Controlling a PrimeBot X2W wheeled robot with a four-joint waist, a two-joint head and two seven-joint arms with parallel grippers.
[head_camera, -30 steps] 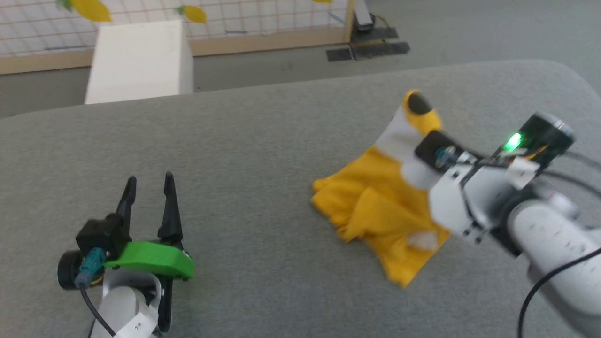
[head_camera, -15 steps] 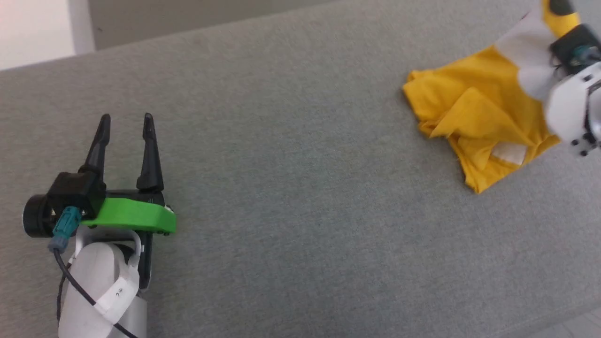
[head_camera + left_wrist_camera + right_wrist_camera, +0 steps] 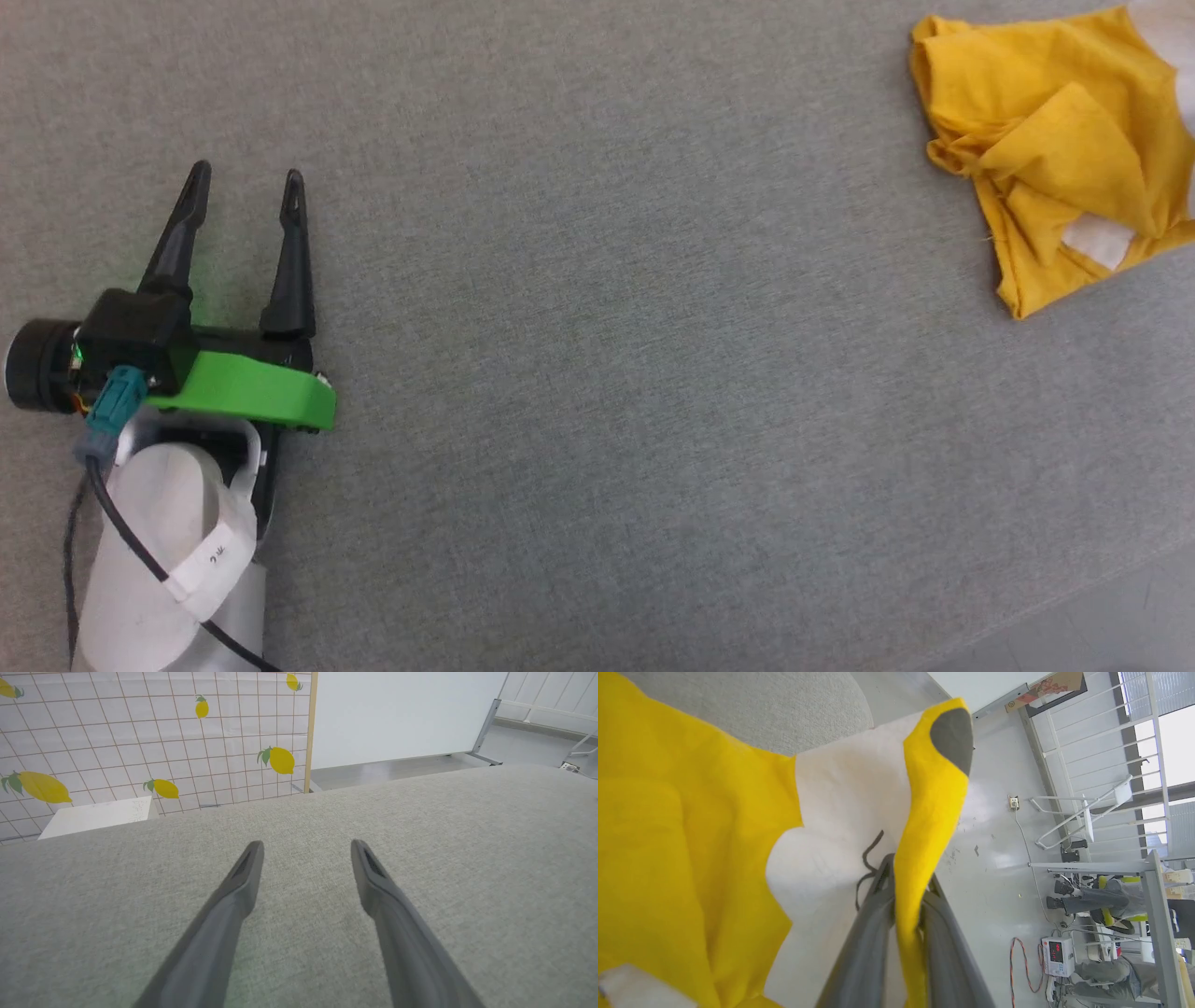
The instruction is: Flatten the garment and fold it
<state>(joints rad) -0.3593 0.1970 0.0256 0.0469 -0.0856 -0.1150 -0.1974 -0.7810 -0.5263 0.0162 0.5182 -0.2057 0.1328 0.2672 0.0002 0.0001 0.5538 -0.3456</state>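
**Garment (image 3: 1046,140) flattening in progress: right gripper (image 3: 908,877) pinching a raised fold**

The garment is lying crumpled at the far right of the grey padded surface (image 3: 597,392), with several layers overlapping and a white patch (image 3: 1097,241) peeking out near its lower edge. No part of it is lying flat yet, so the flattening step appears to be the one in hand and folding is not yet starting.

In the right wrist view, the right gripper is clamping a narrow yellow fold between its nearly closed fingers. The fold is rising upright past the fingertips and is ending in a dark oval mark (image 3: 953,737). White printed fabric is spreading to the left of the fingers.

The left gripper (image 3: 246,172) is hovering over bare surface with its fingers spread wide and holding nothing. It is sitting well apart from the garment.

Next move, as a judgement:
1. The right gripper is likely needing to open and let go of the pinched fold.
2. The left gripper is needing to travel across to the garment and take an edge, since one grip alone is unlikely to be spreading the cloth.
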